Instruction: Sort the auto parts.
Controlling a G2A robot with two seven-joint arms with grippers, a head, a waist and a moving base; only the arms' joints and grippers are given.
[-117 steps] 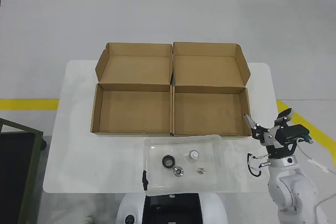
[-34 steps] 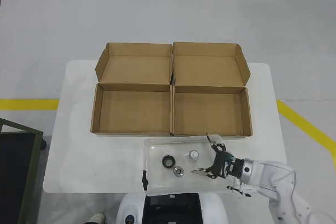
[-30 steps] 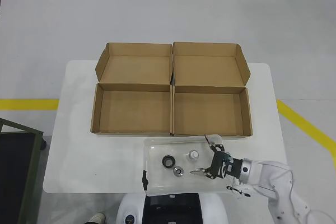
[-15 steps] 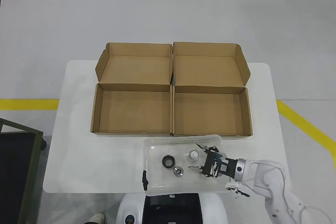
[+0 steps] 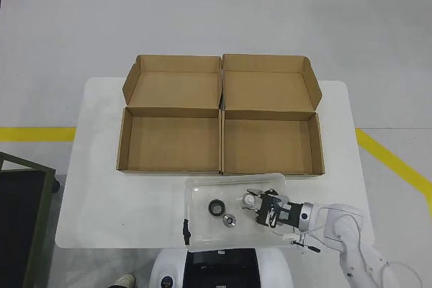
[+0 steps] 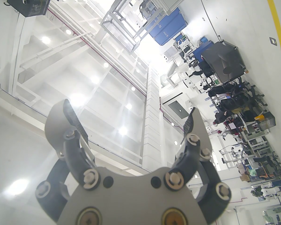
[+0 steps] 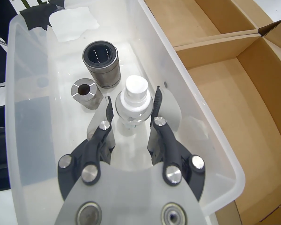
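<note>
The left claw (image 6: 130, 106), fingers spread wide, points up at a hall ceiling. In a clear plastic bin (image 7: 9, 83) on the white bench (image 5: 101, 201), a dark linear bearing (image 7: 101, 65) and a slotted steel bush (image 7: 86, 93) stand upright just left of the right claw (image 7: 133, 93). That claw's fingers are spread either side of a small clear bottle (image 7: 134, 104) with a white cap; whether the pads touch it cannot be told. Two open cardboard boxes (image 5: 171, 144) sit side by side beyond the claw, past the bin's far wall.
</note>
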